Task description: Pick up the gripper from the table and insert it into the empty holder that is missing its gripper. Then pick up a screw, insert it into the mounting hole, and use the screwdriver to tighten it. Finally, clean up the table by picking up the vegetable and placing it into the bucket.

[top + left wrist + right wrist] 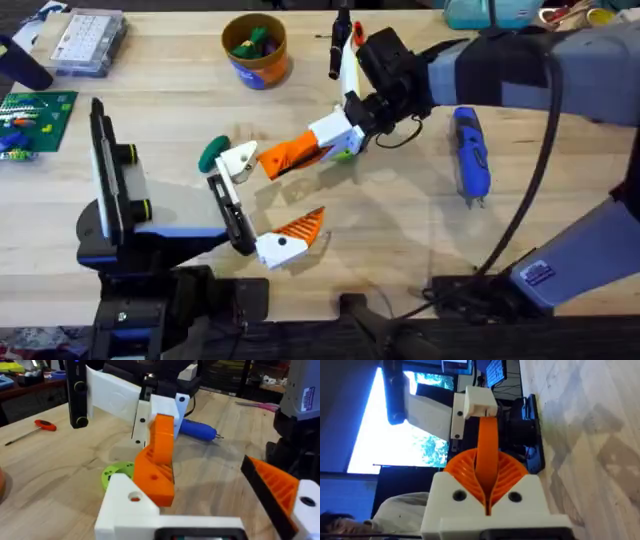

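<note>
My right gripper (300,152) reaches in from the right and is shut on the gripper (489,455), an orange ribbed finger. The finger's far end meets the empty holder (238,160), a white bracket (131,505); I cannot tell whether it is seated. My left gripper (280,192) is well above the table, open, with the holder on one side and the twin orange finger (297,233) on the other. The dark green vegetable (213,152) lies on the table, to the left of the raised holder. At the back stands the bucket (255,68), with coloured toys inside. The blue screwdriver (470,152) lies to the right.
A lime-green disc (346,153) lies under the right gripper. A red-handled screwdriver (342,40) lies beside the bucket. A clear parts box (88,40) and a green board (35,118) sit at the far left. My left arm (108,185) rises at the left.
</note>
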Available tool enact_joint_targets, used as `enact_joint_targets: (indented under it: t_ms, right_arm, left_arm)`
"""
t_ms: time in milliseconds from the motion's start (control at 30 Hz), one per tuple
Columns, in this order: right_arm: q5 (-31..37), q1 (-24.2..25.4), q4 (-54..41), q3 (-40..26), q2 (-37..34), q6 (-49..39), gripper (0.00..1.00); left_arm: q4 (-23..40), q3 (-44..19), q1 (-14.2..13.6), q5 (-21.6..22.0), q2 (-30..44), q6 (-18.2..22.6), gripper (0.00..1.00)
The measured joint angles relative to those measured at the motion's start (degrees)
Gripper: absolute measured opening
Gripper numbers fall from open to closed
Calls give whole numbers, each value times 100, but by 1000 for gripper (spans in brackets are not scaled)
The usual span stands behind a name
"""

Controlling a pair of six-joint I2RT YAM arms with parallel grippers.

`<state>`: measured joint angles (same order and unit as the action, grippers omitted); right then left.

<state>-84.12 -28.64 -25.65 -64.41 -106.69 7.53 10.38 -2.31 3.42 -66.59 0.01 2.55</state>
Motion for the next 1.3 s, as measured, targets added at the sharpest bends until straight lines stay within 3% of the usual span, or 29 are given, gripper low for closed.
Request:
enact_joint_targets:
  t_ms: [467,1300]
  right_arm:
    - [-2,0,0,-17,308,59,11]
    - [0,-22,17,-19,194,148,11]
  left_arm:
    - [0,0,0,-2,0,0,990]
    - [0,0,0,-2,0,0,990]
